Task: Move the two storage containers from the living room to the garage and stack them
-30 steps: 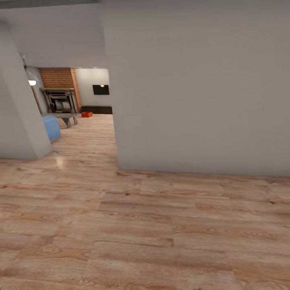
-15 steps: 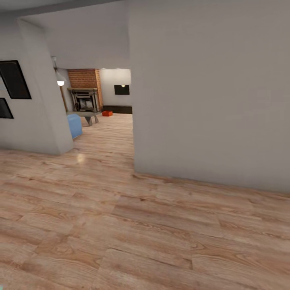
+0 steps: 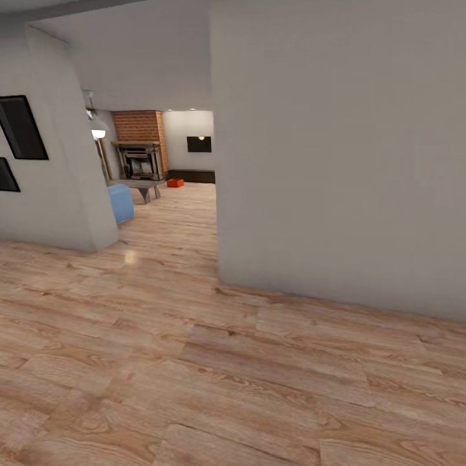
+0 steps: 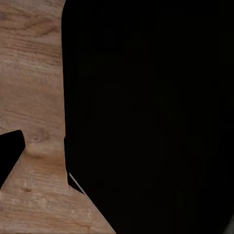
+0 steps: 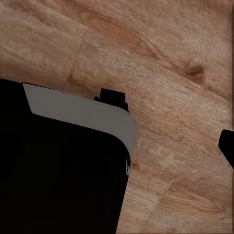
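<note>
Glinting orange-red, a boxy storage container [image 3: 175, 183] sits on wood planks [image 3: 194, 362].

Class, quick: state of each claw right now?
Left claw: cannot be told; dark robot parts block the wrist view.
Right claw: cannot be told.

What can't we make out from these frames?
- Second storage container: the head view has just one small orange-red storage container far off by the brick fireplace; too small for detail.
- Living room beyond the doorway: cut off by the grey wall.
- Blue sofa: mostly behind the left wall corner.
- Gripper states: both wrist views give dark shapes over wood floor; fingers unclear.
</note>
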